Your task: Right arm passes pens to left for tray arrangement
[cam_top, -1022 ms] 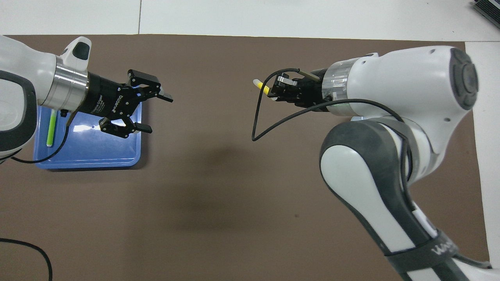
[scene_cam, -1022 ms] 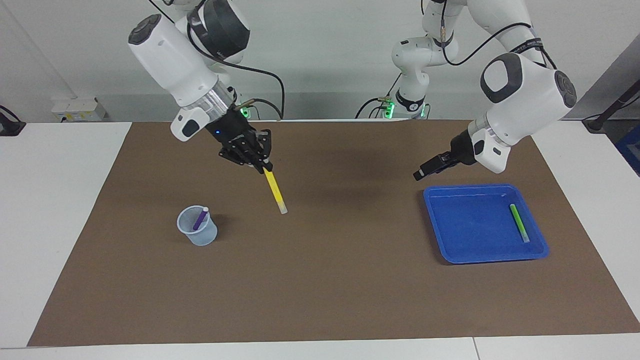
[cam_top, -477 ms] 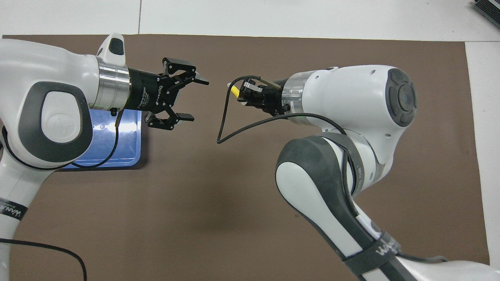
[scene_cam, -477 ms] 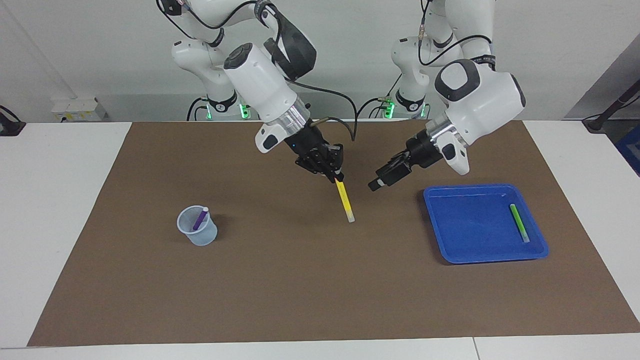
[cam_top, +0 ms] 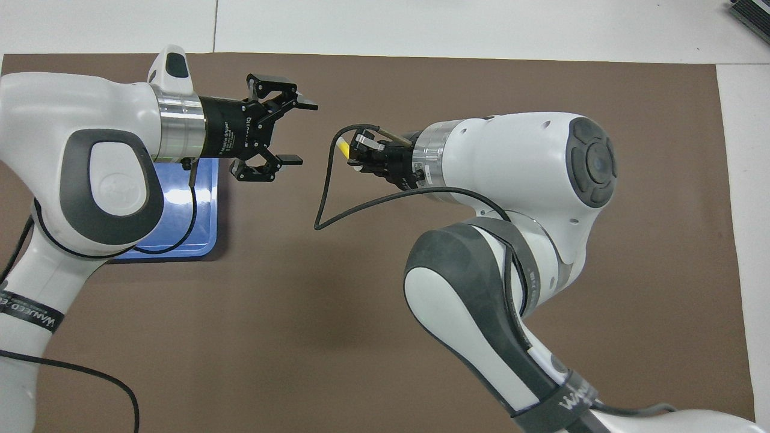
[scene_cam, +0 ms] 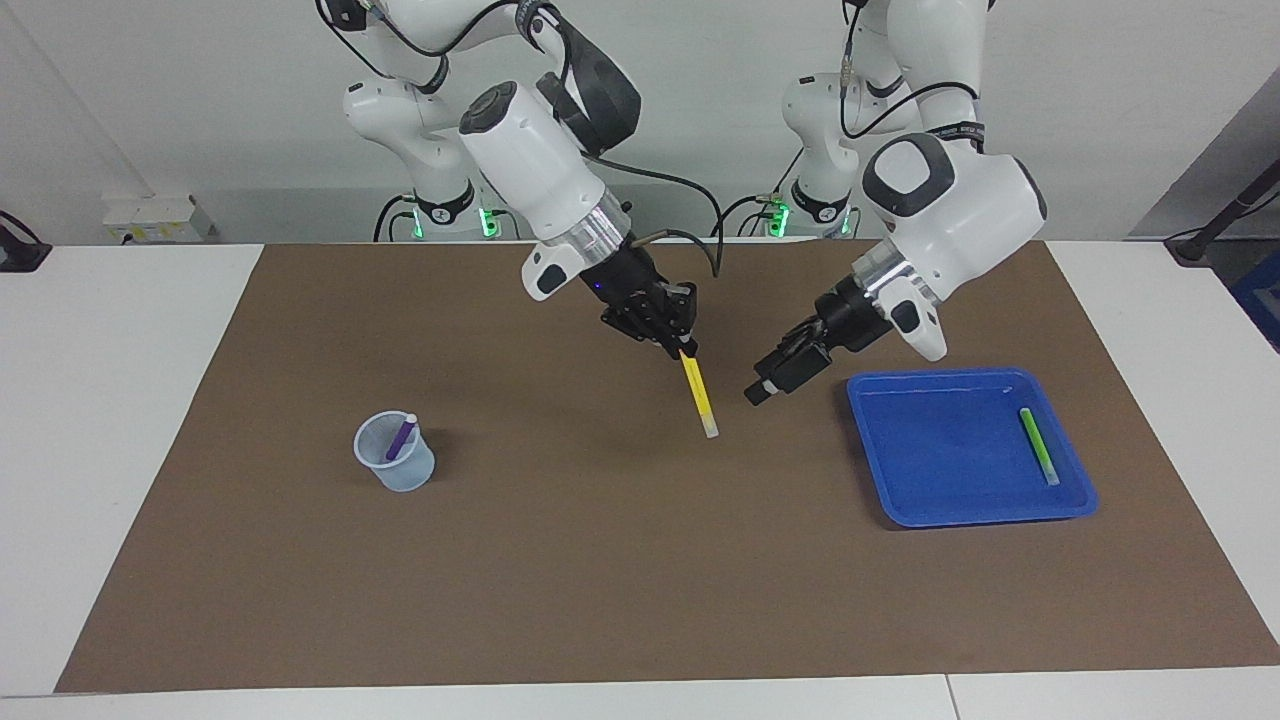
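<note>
- My right gripper [scene_cam: 684, 350] clamps the yellow pen [scene_cam: 699, 394] over mid-mat.
- My left gripper [cam_top: 298, 133] hangs open beside it, apart.
- Green pen [scene_cam: 1038, 446] lies in the tray [scene_cam: 940, 512]; purple pen [scene_cam: 401, 438] stands in the cup [scene_cam: 410, 478].

Worktop [scene_cam: 120, 420]: white, with a seam near its edge farthest from the robots.
Mat [scene_cam: 600, 560]: brown, covering most of the worktop.
Cup [scene_cam: 396, 455]: small, clear plastic, upright on the mat toward the right arm's end.
Socket strip [scene_cam: 158, 222]: against the wall.
</note>
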Tool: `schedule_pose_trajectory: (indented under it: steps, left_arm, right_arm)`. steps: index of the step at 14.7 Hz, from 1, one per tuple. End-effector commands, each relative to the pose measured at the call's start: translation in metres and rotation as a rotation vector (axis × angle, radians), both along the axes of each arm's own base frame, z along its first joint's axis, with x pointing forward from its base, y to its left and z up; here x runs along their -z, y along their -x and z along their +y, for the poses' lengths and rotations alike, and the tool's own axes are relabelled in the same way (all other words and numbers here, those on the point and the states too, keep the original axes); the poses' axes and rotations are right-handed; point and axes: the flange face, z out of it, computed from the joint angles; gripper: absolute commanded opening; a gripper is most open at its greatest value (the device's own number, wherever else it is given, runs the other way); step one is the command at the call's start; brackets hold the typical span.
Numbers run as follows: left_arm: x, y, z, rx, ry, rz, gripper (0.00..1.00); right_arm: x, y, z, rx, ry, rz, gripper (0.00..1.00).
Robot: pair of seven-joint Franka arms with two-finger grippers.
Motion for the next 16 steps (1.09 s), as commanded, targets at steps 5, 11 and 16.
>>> schedule_pose_trajectory:
  steps: [5, 11, 16]
  left_arm:
    - [0.024, 0.017, -0.031, 0.001, -0.006, 0.014, 0.79]
    - [0.031, 0.025, -0.038, 0.012, -0.015, 0.024, 0.37]
    - [0.030, 0.022, -0.033, 0.004, -0.014, 0.022, 0.32]
  right_arm:
    - [-0.003, 0.003, 0.008, 0.016, -0.015, 0.013, 0.12]
    - [-0.002, 0.003, 0.008, 0.014, -0.012, 0.016, 0.12]
    - [-0.001, 0.004, 0.008, 0.014, -0.011, 0.017, 0.13]
